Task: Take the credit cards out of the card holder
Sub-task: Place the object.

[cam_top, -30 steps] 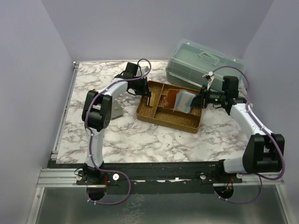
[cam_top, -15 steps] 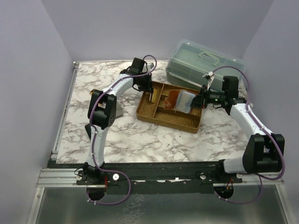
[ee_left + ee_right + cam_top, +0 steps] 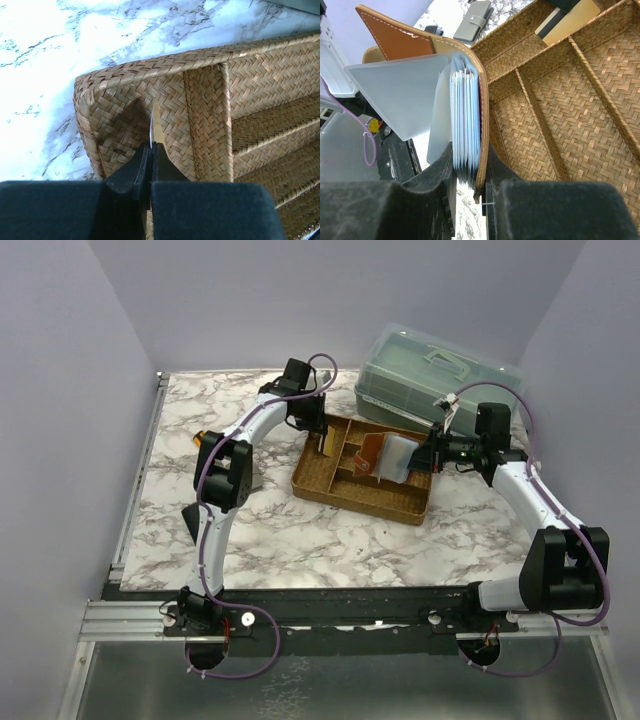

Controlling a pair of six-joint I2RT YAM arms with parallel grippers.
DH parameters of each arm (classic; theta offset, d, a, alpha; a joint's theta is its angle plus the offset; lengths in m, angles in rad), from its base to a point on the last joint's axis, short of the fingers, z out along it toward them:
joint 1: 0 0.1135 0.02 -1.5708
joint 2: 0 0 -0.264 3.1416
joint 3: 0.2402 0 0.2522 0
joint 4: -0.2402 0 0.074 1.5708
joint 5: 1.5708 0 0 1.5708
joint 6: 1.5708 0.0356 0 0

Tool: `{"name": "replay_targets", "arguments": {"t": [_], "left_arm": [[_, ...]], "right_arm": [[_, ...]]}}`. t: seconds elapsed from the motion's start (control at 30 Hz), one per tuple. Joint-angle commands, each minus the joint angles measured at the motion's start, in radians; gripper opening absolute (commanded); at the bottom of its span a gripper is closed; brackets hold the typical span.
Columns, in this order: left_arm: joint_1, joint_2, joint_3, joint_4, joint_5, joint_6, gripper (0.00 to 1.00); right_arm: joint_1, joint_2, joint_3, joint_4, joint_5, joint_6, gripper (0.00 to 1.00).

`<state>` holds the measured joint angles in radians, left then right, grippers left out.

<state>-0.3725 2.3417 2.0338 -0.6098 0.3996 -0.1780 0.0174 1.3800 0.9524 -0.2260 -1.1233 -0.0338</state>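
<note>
My left gripper [image 3: 321,437] is shut on a tan-gold credit card [image 3: 324,446]. It holds the card on edge in the back left compartment of the wicker tray [image 3: 355,508]. In the left wrist view the card [image 3: 155,122] sticks up edge-on from the closed fingers [image 3: 130,170], near the tray's corner [image 3: 150,72]. My right gripper [image 3: 427,456] is shut on the open reddish-brown card holder [image 3: 395,458] and holds it upright over the tray's right side. The right wrist view shows its leather cover [image 3: 400,42], light-blue sleeves [image 3: 465,125], and the card [image 3: 567,17] far off.
A clear plastic box with a handle [image 3: 435,375] stands behind the tray at the back right. A grey wallet [image 3: 472,22] lies on the marble beyond the tray. A grey object [image 3: 250,478] sits beside the left arm's elbow.
My left gripper has moved slightly back, keeping the card in the back left compartment. My right gripper and the card holder have stayed still.
</note>
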Motion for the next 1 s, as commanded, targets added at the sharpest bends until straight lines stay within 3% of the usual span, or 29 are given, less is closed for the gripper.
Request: {"name": "replay_targets", "arguments": {"t": [0.0, 0.7, 0.97], "left_arm": [[-0.006, 0.043, 0.044, -0.039, 0.011, 0.034, 0.02], [-0.006, 0.107, 0.136, -0.062, 0.036, 0.024, 0.03], [-0.005, 0.088, 0.163, -0.108, -0.018, 0.025, 0.02]], "right_arm": [[-0.008, -0.013, 0.000, 0.024, -0.044, 0.005, 0.00], [-0.010, 0.002, -0.001, 0.022, -0.049, 0.004, 0.00], [-0.009, 0.001, -0.001, 0.022, -0.050, 0.004, 0.00]]}}
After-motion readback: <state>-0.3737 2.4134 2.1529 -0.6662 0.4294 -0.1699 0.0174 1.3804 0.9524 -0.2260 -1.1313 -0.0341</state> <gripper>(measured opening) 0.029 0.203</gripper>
